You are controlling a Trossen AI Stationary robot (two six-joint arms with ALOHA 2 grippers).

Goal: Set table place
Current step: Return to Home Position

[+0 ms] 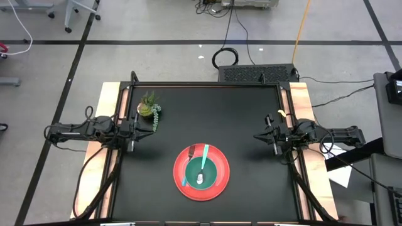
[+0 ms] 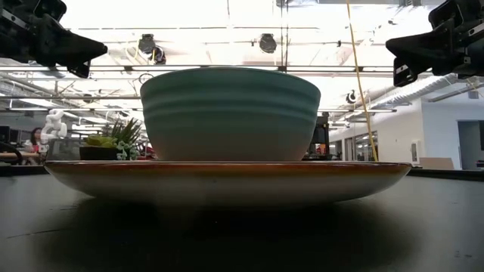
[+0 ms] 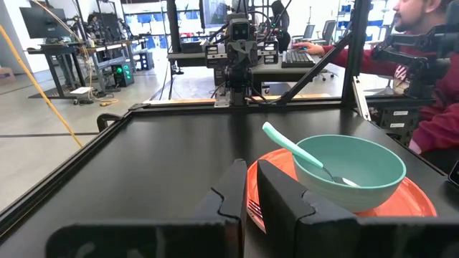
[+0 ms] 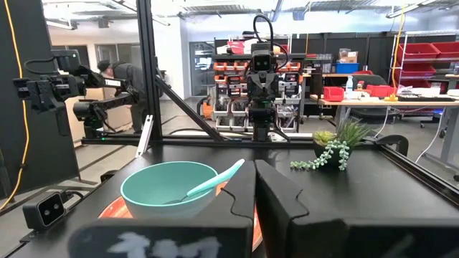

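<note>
My left fingers (image 3: 233,193) and right fingers (image 4: 237,208) hovered narrow and empty by the black desk's (image 1: 251,176) side edges. Between them, nearer, a large round red plate (image 1: 223,183) carried a teal-green bowl (image 1: 213,174) holding a light-blue-handled spoon (image 1: 205,157).

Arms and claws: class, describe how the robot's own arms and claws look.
The left arm and right arm are dark, slim and jointed, with black cables looping alongside. The left claw and right claw each have two matte black, blocky fingers.
</note>
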